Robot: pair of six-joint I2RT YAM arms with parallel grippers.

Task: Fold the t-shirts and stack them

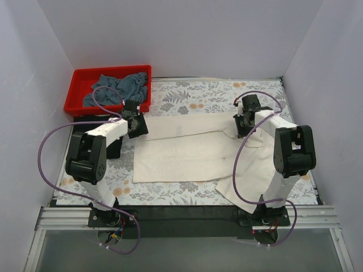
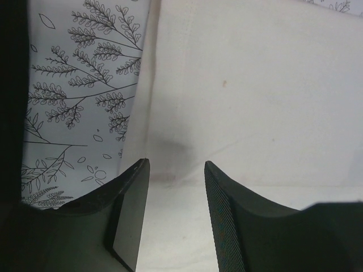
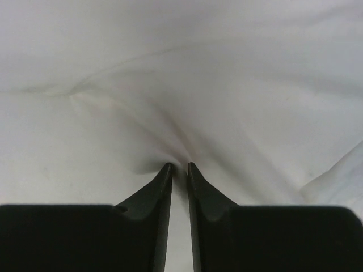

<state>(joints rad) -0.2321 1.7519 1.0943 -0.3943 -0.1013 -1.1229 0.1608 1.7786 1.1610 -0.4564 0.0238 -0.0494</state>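
The large cream-white t-shirt (image 1: 187, 150) lies spread on the tablecloth, with one part hanging towards the near right. My left gripper (image 1: 136, 122) is at its far left corner. In the left wrist view this gripper (image 2: 176, 164) is open, with the shirt (image 2: 255, 85) beneath and between its fingers. My right gripper (image 1: 245, 122) is at the shirt's far right. In the right wrist view it (image 3: 180, 165) is shut on a pinched fold of the shirt (image 3: 170, 68). The slate grey-blue shirt (image 1: 116, 89) lies crumpled in the red bin. A black shape (image 1: 115, 148) lies under my left arm; I cannot tell if it is the black shirt.
The red plastic bin (image 1: 79, 96) stands at the far left. The floral tablecloth (image 1: 187, 99) covers the table and shows beside the shirt's edge in the left wrist view (image 2: 74, 85). White walls close in the left, back and right sides.
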